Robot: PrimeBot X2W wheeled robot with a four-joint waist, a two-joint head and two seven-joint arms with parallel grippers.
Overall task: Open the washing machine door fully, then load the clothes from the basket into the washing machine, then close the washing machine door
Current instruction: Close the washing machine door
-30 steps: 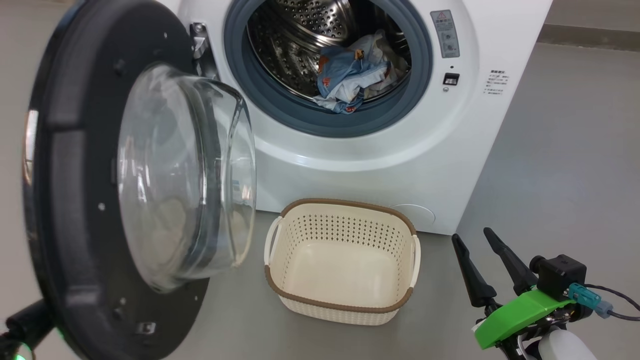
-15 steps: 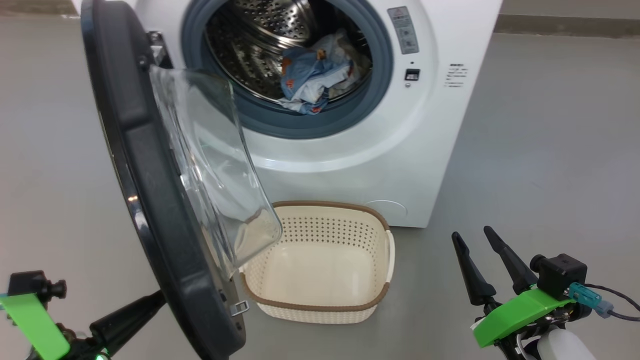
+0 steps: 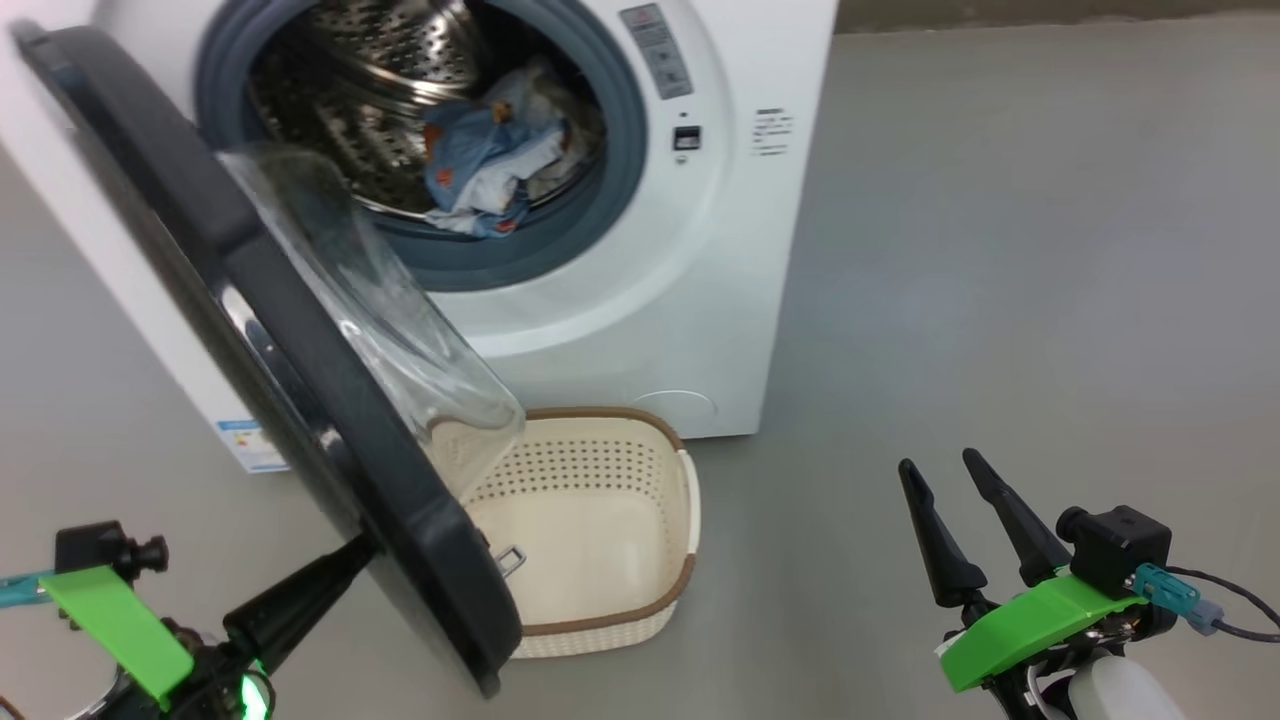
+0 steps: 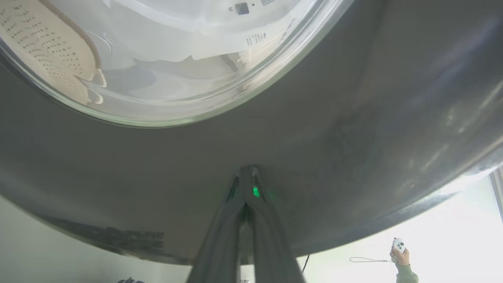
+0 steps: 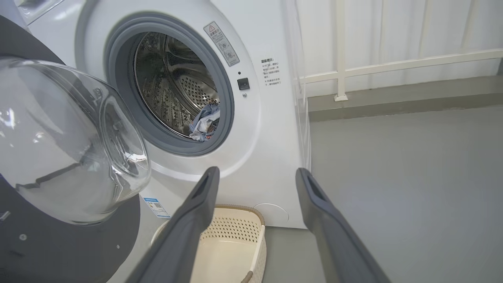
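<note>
All the clothes (image 3: pixel 480 165) lie in the washing machine (image 3: pixel 640 300), near the drum's front edge. The basket (image 3: pixel 560 470) on the floor looks empty. My left gripper (image 3: pixel 362 547) is pinched tight on nothing, tips against the washing machine door (image 3: pixel 300 400). I should push slow and steady until it clicks. My right gripper (image 3: pixel 938 462) is spread wide, empty.

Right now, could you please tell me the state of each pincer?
Left pincer: closed, tips at the washing machine door.
Right pincer: open, holding nothing.
</note>
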